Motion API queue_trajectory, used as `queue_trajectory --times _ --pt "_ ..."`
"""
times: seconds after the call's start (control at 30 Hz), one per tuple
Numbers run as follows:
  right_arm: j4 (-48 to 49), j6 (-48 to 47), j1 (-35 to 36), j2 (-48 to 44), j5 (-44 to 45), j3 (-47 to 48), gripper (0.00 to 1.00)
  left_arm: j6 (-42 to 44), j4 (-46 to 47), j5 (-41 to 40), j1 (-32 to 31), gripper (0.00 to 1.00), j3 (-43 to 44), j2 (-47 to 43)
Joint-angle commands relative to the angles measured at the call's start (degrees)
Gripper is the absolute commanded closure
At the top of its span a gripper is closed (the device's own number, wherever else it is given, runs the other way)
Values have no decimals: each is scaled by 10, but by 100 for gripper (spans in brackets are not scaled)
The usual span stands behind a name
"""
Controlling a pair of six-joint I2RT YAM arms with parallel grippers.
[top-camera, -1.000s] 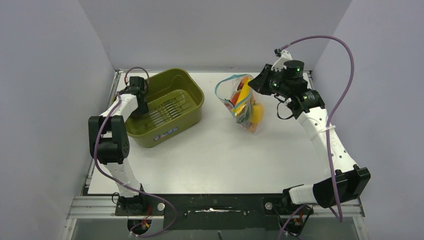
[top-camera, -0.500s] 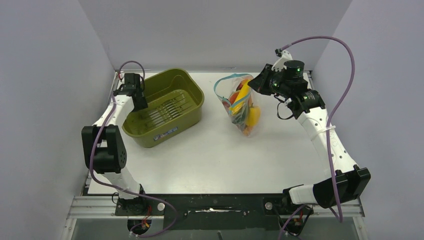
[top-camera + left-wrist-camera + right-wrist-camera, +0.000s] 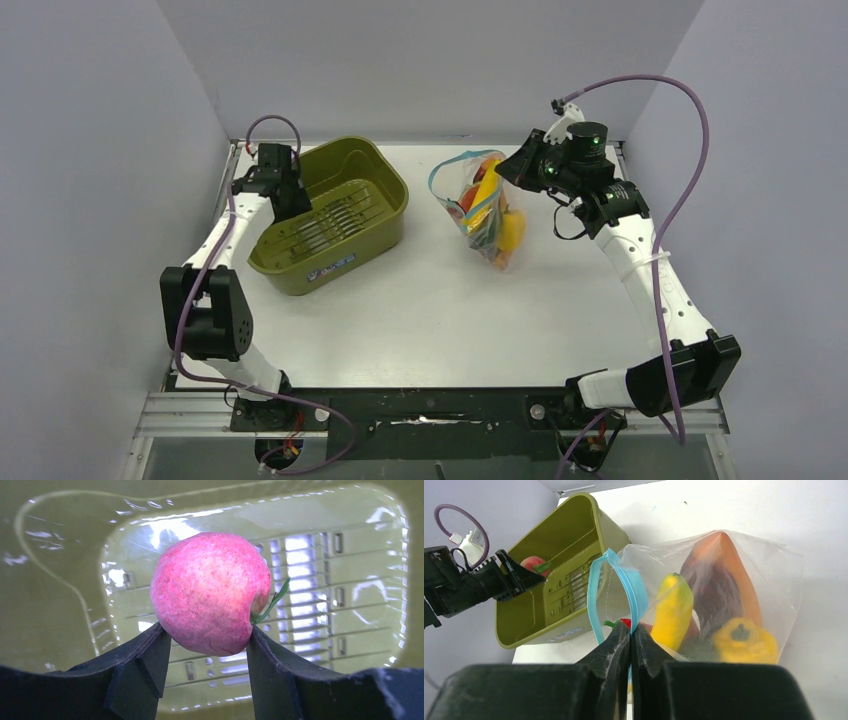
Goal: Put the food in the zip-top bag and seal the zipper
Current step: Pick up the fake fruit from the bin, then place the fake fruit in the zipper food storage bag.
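My left gripper (image 3: 205,640) is shut on a pink-red toy peach (image 3: 210,592) with a green leaf and holds it above the floor of the olive-green bin (image 3: 330,215); this gripper (image 3: 283,190) is at the bin's left rim. My right gripper (image 3: 631,630) is shut on the light-blue zipper (image 3: 636,592) of the clear zip-top bag (image 3: 744,575) and holds the bag's mouth up and open. The bag (image 3: 487,210) holds a yellow banana (image 3: 671,612), a yellow pepper (image 3: 741,640), an orange piece (image 3: 729,565) and a red piece. The peach also shows in the right wrist view (image 3: 535,563).
The olive-green bin (image 3: 549,600) has a slotted floor and stands at the back left of the white table (image 3: 430,300). Grey walls enclose the table on three sides. Purple cables loop over both arms.
My left gripper has lifted the peach and moved back and right along the bin's left rim. The right gripper and the bag have barely moved.
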Motion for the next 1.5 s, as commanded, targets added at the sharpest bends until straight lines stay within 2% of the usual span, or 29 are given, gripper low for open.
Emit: queue_trajectory --times 0.0,0.23,0.4,0.53,0.73,0.87,1.13,1.47 --pt "38 14 -3 -18 1 18 100 -53 -7 67 -6 68 21 -54" --pt "47 36 -3 -4 -2 15 100 -106 18 180 -15 69 17 -87" --pt "52 49 -2 8 -9 13 100 -144 121 318 -27 69 -26 -123" --pt "53 53 -2 12 -11 14 100 -170 211 389 -58 69 -44 -135" --pt "57 61 1 21 -18 15 100 -170 289 475 -116 70 4 -113" --pt "58 61 3 25 -23 22 100 -163 291 493 -158 70 49 -84" --pt "60 57 8 23 -28 26 100 -183 335 501 -232 71 74 -35" --pt "65 50 10 19 -32 26 100 -172 325 489 -276 71 108 15"
